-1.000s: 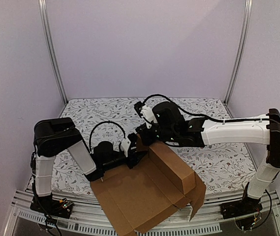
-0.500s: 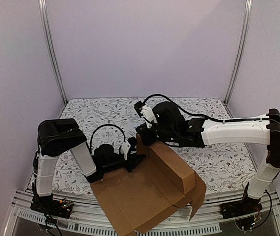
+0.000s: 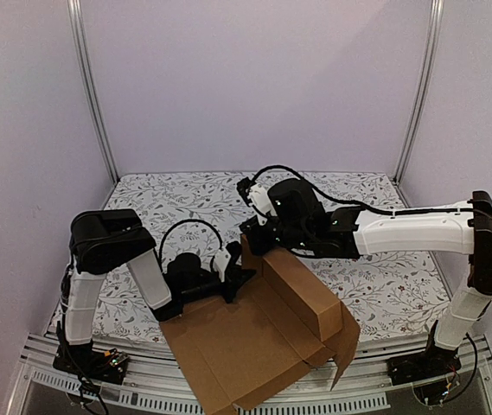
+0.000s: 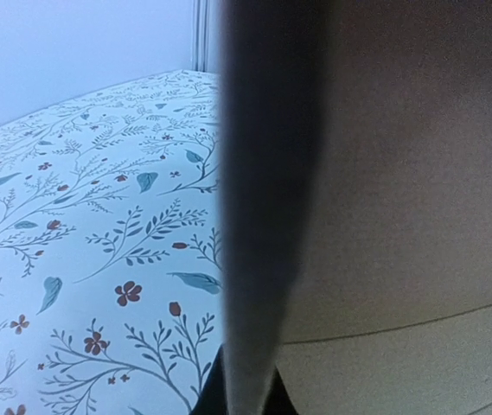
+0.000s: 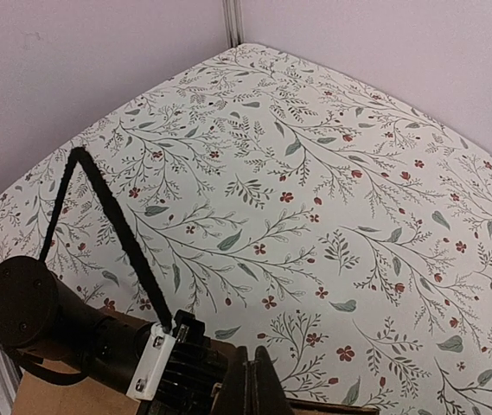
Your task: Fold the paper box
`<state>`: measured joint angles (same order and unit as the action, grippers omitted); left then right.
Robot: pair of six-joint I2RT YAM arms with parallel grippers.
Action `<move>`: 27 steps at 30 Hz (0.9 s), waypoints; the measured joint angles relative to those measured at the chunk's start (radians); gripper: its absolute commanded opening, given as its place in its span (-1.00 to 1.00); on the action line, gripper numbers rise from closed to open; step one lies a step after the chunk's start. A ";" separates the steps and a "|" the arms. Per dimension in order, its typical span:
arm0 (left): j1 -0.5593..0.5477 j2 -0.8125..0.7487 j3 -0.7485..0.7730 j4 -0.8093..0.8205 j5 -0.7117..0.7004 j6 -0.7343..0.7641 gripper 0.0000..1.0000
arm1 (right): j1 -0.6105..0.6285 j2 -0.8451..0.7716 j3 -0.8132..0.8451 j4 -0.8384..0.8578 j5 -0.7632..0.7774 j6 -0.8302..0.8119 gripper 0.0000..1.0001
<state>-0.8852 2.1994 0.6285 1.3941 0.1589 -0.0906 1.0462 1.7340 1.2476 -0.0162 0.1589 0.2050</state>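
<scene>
Brown paper box (image 3: 246, 346); wht/floral tablecloth (image 3: 185, 194).

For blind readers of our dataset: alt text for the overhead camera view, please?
A half-folded brown paper box lies at the near edge of a floral-covered table, one long wall standing upright. The left gripper is closed on the small upright flap at its far end; the right gripper, shut, meets the wall's far end.

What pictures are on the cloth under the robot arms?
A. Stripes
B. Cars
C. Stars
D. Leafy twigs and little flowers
D: the tablecloth is white, printed all over with grey-green leafy sprigs and small red flowers.
</scene>
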 measured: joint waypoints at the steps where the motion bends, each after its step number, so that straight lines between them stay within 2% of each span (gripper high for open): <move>1: 0.000 0.000 0.001 0.000 0.002 0.000 -1.00 | 0.000 0.000 0.000 0.000 0.000 0.000 -1.00; 7: 0.000 0.000 0.002 -0.001 0.007 0.000 -0.98 | 0.000 0.000 0.000 0.000 0.001 0.000 -1.00; 11: 0.000 0.000 0.002 -0.001 0.009 0.005 -0.35 | 0.000 0.000 0.000 0.000 0.002 0.000 -1.00; 14: 0.002 -0.001 0.002 -0.004 0.009 0.003 -0.17 | 0.000 0.000 0.000 -0.001 0.002 0.000 -1.00; 18: 0.005 -0.025 0.001 -0.025 0.009 0.006 -0.12 | 0.000 0.000 0.000 -0.002 0.001 0.000 -1.00; 27: 0.023 -0.120 0.029 -0.031 0.015 0.019 -0.12 | 0.001 0.000 0.000 -0.005 -0.011 0.000 -1.00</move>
<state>-0.8627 2.0792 0.6571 1.3636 0.1738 -0.0715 1.0473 1.7340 1.2476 -0.0208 0.1478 0.2047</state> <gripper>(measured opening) 0.442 0.005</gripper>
